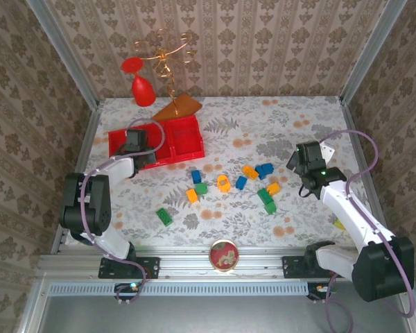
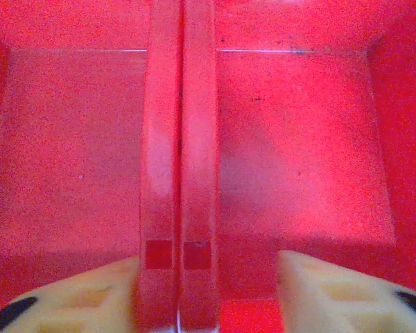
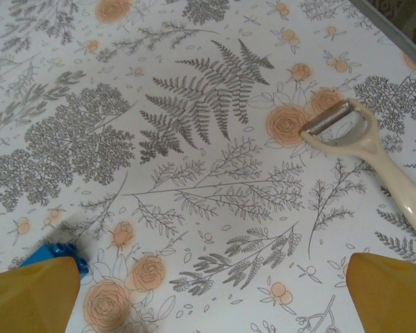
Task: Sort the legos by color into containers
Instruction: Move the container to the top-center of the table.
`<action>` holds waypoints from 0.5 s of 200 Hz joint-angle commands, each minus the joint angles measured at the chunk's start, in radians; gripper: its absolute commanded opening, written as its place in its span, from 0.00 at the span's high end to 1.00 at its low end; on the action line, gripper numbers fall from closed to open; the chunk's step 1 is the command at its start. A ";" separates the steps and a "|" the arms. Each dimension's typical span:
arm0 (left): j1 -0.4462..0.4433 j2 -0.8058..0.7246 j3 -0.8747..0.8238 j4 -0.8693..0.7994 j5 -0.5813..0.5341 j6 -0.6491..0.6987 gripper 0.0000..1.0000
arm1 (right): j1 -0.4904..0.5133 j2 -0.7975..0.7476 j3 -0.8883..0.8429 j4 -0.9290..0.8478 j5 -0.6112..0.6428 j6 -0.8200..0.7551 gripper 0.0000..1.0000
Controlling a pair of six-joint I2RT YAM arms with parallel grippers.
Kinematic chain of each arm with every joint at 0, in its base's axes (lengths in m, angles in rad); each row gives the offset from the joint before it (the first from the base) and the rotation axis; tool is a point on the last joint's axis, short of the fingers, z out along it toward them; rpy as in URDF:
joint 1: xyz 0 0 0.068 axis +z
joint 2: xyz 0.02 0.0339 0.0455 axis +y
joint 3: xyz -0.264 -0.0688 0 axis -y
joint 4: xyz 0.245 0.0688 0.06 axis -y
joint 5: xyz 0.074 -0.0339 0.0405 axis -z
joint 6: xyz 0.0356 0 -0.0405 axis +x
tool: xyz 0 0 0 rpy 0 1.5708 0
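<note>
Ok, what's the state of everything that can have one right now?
red tray: compartments seen are empty.
left gripper: open, astride the tray's divider.
right gripper: open, holding nothing.
legos: loose on the table, unsorted.
peeler: lying flat on the table.

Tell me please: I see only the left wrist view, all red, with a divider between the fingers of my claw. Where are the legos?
Observer: In the top view the legos lie loose on the table, to the right of the red tray.
Operator: Does the right claw hold one?
Observer: No. The right claw is open and empty.
Operator: What lies closest to it?
Observer: A blue lego sits right beside one of its fingers.
</note>
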 commanded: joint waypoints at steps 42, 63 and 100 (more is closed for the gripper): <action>-0.047 -0.027 -0.009 -0.048 -0.004 0.027 0.70 | 0.008 0.023 0.052 -0.056 -0.003 0.039 0.00; -0.071 -0.046 -0.028 -0.053 -0.006 0.030 0.76 | 0.008 0.024 0.054 -0.064 -0.001 0.048 0.00; -0.115 -0.092 -0.069 -0.056 -0.015 0.022 0.83 | 0.008 0.018 0.055 -0.070 0.007 0.057 0.00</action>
